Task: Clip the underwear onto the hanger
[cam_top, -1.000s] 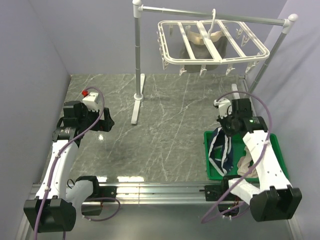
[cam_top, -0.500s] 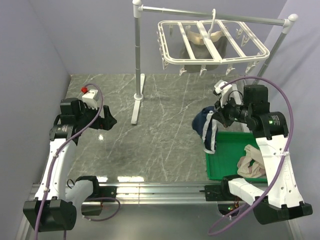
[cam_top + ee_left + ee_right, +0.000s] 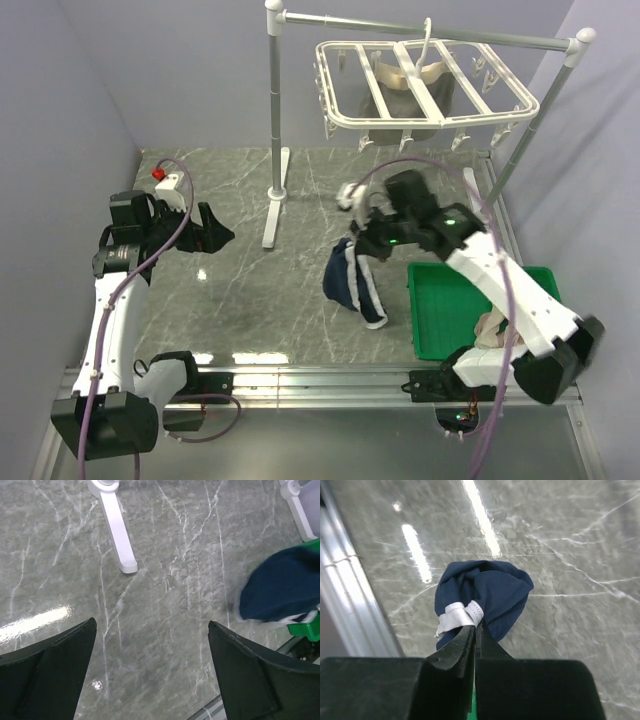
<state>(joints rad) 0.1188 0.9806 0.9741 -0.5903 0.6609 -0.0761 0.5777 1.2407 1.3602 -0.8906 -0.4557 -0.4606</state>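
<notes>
The navy underwear (image 3: 352,280) with white piping hangs from my right gripper (image 3: 368,240) above the middle of the table. In the right wrist view the jaws are pinched on its white waistband, and the underwear (image 3: 487,597) bunches below my right gripper (image 3: 476,625). It also shows at the right in the left wrist view (image 3: 282,587). The white hanger (image 3: 425,85) with clips hangs from the rail at the back, well above the underwear. My left gripper (image 3: 215,235) is open and empty over the left of the table, its fingers (image 3: 55,662) wide apart.
A white pole stand (image 3: 274,130) with a grey crossbar holds the hanger; its foot (image 3: 117,535) lies on the marble. An olive-grey garment with a beige band (image 3: 410,78) hangs in the hanger. A green tray (image 3: 440,310) at the right holds a beige cloth (image 3: 495,330).
My right gripper has lifted the underwear out of the green tray and carried it left, toward the table's middle. My left gripper has shifted slightly left and stayed open.
</notes>
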